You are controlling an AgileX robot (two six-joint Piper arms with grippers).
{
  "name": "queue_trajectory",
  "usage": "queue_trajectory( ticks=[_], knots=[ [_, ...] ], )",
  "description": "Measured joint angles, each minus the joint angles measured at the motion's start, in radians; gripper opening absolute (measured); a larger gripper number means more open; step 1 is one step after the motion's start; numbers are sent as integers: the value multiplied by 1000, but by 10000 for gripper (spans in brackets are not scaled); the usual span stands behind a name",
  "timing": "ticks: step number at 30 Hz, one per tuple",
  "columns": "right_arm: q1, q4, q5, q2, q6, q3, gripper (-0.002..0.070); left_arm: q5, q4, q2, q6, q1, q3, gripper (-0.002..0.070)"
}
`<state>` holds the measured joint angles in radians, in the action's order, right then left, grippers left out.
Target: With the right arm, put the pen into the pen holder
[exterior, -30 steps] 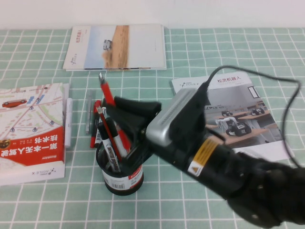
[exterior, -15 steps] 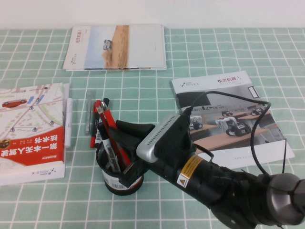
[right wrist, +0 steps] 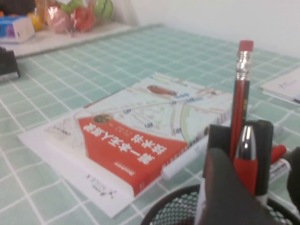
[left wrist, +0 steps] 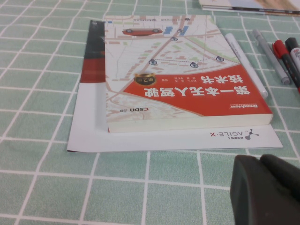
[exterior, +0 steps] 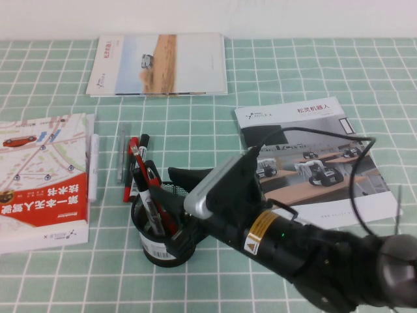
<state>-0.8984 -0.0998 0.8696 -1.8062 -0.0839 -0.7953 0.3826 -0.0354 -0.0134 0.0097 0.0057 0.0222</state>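
Right arm: black arm with a silver-grey segment [exterior: 218, 184], reaching low across the table toward the cup.
Pen holder: black wire-mesh cylindrical cup [exterior: 168, 246], beside the red-and-white map book [exterior: 40, 179].
Right gripper [exterior: 171, 210]: over the cup's mouth; open, not gripping the pen.
Pen: slim red-barrelled pen [right wrist: 245, 159], upright inside the cup, seen clearly from the high view and the right wrist.
Left gripper [left wrist: 267, 190]: low near the book, only in the left wrist view.
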Motion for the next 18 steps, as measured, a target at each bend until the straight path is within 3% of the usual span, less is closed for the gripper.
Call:
queue_trajectory(
  ticks=[5, 12, 18],
  knots=[
    [0, 0, -226, 141, -2, 0, 242, 0, 0, 0, 0, 0, 0, -4],
    [0, -70, -646, 422, -2, 16, 23, 0, 0, 0, 0, 0, 0, -4],
    [0, -57, -787, 672, -2, 151, -14, 0, 0, 0, 0, 0, 0, -4]
  ],
)
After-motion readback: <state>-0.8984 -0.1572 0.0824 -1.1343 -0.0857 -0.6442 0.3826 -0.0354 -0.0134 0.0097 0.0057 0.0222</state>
